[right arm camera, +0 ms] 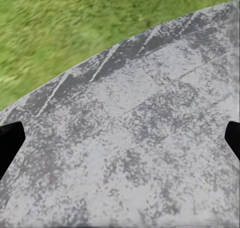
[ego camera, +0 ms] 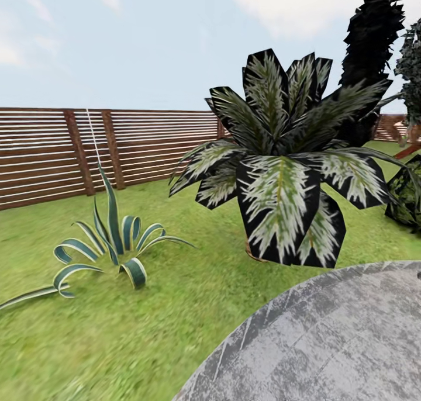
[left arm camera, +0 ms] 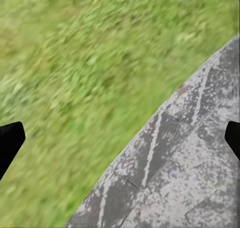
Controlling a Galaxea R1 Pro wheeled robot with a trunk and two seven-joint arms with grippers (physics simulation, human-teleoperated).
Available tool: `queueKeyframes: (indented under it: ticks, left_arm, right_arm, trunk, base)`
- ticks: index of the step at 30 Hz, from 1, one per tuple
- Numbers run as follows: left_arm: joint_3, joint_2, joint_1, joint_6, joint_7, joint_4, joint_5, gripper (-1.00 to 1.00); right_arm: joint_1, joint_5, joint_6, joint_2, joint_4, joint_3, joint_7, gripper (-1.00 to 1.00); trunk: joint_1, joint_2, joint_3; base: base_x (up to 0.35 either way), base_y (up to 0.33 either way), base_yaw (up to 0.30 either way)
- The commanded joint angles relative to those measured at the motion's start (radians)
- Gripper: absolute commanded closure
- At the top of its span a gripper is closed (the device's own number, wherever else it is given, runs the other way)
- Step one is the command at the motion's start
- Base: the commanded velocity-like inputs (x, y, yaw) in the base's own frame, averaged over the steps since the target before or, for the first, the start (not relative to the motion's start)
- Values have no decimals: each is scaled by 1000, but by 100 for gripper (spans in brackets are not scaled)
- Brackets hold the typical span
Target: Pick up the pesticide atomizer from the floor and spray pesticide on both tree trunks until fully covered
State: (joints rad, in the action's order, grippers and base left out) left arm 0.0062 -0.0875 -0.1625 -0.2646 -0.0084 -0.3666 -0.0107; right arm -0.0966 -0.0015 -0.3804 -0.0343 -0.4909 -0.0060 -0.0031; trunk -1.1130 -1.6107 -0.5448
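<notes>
Outdoors, the robot faces lawn [ego camera: 175,307] and a wooden slat fence [ego camera: 52,155], with a curved grey stone paving slab [ego camera: 327,342] near right.

Broad-leaved variegated plant [ego camera: 280,173] stands mid-right on the grass; a striped agave-like plant [ego camera: 111,243] sprawls to the left, nearer the fence. A tall dark tree [ego camera: 371,44] rises far right behind the broad-leaved plant, its trunk hidden. Left claw [left arm camera: 120,138] hangs over the edge where grass meets paving, its dark fingertips [left arm camera: 10,140] spread wide at the sides of the left wrist view, holding nothing. Right claw [right arm camera: 120,138] hovers above the slab, equally spread and empty, fingertips [right arm camera: 10,140] far apart.
</notes>
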Motion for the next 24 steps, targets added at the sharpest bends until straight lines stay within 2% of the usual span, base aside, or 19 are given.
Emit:
queueKeyframes:
  ticks: [1,24]
  left_arm:
    - [0,0,0,0,0,0,0,-100]
    - [1,-6,0,-1,1,-1,-2,-100]
  right_arm:
    - [0,0,0,0,0,0,0,-100]
    - [0,0,0,1,0,1,0,-100]
  trunk:
    - [-4,-7,-4]
    - [-92,-168,-89]
  base:
    - [0,0,-300]
    - [0,0,-300]
